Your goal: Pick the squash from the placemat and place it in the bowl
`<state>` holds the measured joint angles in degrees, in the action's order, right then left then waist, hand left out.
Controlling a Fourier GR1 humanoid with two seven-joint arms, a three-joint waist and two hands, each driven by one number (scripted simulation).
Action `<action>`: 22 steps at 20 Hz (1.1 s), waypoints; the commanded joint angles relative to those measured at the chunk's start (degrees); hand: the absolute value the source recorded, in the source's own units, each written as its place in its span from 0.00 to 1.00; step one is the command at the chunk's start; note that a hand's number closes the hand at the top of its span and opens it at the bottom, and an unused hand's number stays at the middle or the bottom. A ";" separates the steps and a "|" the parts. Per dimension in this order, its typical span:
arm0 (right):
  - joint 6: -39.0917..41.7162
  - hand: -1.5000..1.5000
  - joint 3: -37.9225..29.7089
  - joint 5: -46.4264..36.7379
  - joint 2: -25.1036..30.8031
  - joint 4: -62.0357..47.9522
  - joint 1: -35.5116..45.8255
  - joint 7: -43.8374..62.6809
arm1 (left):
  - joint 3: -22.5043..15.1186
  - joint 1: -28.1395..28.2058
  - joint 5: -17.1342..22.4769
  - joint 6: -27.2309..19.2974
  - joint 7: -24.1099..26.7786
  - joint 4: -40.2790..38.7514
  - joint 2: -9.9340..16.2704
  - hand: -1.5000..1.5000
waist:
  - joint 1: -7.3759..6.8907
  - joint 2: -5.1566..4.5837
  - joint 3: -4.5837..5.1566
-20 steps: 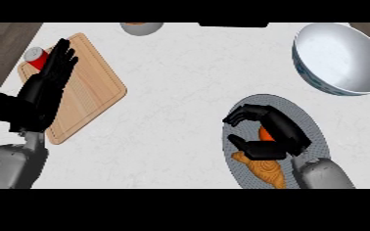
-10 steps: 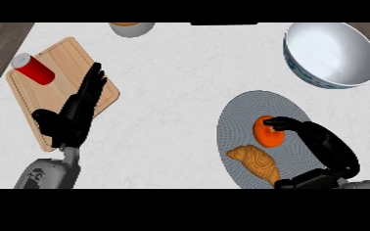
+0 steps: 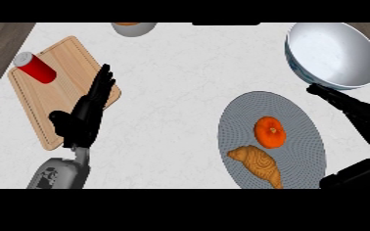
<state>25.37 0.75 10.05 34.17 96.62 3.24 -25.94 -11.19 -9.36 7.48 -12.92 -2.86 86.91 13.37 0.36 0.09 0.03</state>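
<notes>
The squash (image 3: 270, 131), round and orange, lies uncovered on the grey oval placemat (image 3: 239, 122) at the lower right. Beside it, nearer the front, lies a croissant (image 3: 256, 164). The large white bowl (image 3: 329, 54) stands at the upper right, just past the placemat. My right hand (image 3: 343, 105) shows at the right edge, fingers straight and pointing up-left toward the bowl's near rim, apart from the squash and holding nothing. My left hand (image 3: 85, 115) rests open, fingers up, over the near right corner of the cutting board.
A wooden cutting board (image 3: 51, 93) lies at the left with a red can (image 3: 36, 67) on its far end. A small grey bowl (image 3: 133, 28) stands at the counter's back edge. The counter's dark left edge shows at the upper left.
My right hand has lifted off the squash and swung right toward the bowl, leaving the squash on the placemat. My left hand has shifted right along the cutting board.
</notes>
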 commanded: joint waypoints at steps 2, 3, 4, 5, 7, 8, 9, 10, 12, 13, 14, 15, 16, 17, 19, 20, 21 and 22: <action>3.97 0.00 -1.67 1.51 3.93 2.64 2.72 10.40 | 0.05 -1.23 -1.19 0.40 2.06 -3.52 -2.49 0.50 | -0.18 -0.09 0.02; 4.63 0.00 -1.71 2.04 3.75 0.47 5.40 12.35 | -0.92 1.65 -2.35 -0.97 -0.68 1.12 -1.99 0.50 | -0.67 -0.05 -0.01; 4.70 0.00 -0.35 1.17 4.20 3.07 3.15 14.67 | -0.92 -0.32 -1.88 0.02 -1.28 0.13 -2.14 0.50 | -0.33 -0.03 0.01; 5.26 0.00 0.85 0.50 5.29 4.56 1.83 16.84 | -0.11 -1.29 -1.30 0.44 -2.54 0.88 -1.20 0.50 | -0.21 0.02 0.02; 4.76 0.00 2.89 -1.07 4.78 2.96 7.16 21.98 | -2.76 -1.26 -3.73 -2.10 -3.30 1.98 -3.94 0.50 | -0.75 -0.03 0.01; 4.77 0.00 3.72 -2.62 5.29 4.17 6.56 23.61 | -1.51 1.43 -2.01 0.64 -1.81 2.78 -1.84 0.50 | -0.83 0.01 0.03; 5.23 0.00 4.54 -2.89 5.04 8.05 2.43 24.38 | 0.18 1.11 -1.56 0.62 -3.17 3.29 -0.80 0.50 | -0.30 0.09 0.01; 5.57 0.00 6.67 -5.58 3.86 0.93 8.86 24.82 | -1.49 0.54 -2.90 0.25 -0.02 -0.69 -3.19 0.50 | -1.01 -0.23 0.01; 8.28 0.00 3.92 -4.46 5.05 2.80 7.45 26.40 | 0.39 1.47 -2.17 1.21 -0.84 1.62 -2.18 0.50 | -0.55 -0.05 -0.01; 6.84 0.00 7.41 -8.78 3.09 1.21 7.46 25.99 | -0.44 1.86 -2.06 1.39 -0.09 0.99 -3.17 0.50 | -0.71 -0.11 -0.01; 9.50 0.00 5.95 -10.49 5.38 -0.87 5.06 20.73 | 1.15 -0.38 -2.26 1.40 -0.75 0.48 -2.22 0.50 | -0.46 -0.12 -0.04; 8.39 0.00 8.54 -11.99 3.02 0.39 7.31 24.31 | 1.07 0.72 -2.31 2.13 -3.11 3.17 -0.92 0.50 | -0.74 -0.08 -0.03; 9.42 0.00 7.05 -11.49 1.87 -0.86 7.17 24.74 | 2.01 0.08 -2.91 2.22 1.46 -1.87 -2.86 0.50 | -0.44 -0.12 -0.02; 13.61 0.00 2.71 -9.67 5.88 -4.96 8.46 20.24 | -0.22 5.00 -3.03 2.50 -0.65 4.52 -2.43 0.50 | -0.72 -0.07 -0.04; 10.63 0.00 8.31 -17.86 1.37 -6.94 6.43 16.52 | 2.53 -0.30 -2.71 3.26 1.64 -2.78 -3.14 0.50 | -0.51 -0.20 -0.04; 14.40 0.00 4.19 -14.16 1.51 -10.30 9.97 15.93 | 2.92 1.37 -2.42 3.76 -0.88 0.97 -2.87 0.50 | -0.64 -0.13 -0.04; 15.28 0.00 3.52 -15.78 1.68 -8.15 7.63 15.17 | 2.66 2.00 -4.13 3.34 1.29 0.01 -3.75 0.50 | -0.45 -0.09 -0.03; 11.29 0.00 5.81 -19.93 0.35 -6.65 2.54 11.11 | 0.68 2.08 -5.27 0.64 -2.23 3.31 -5.31 0.50 | -0.35 -0.05 -0.05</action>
<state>37.04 6.13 -4.46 36.22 91.21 9.64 -8.93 -9.76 -8.03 4.01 -10.77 -3.50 87.99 9.86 -0.15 -0.02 0.00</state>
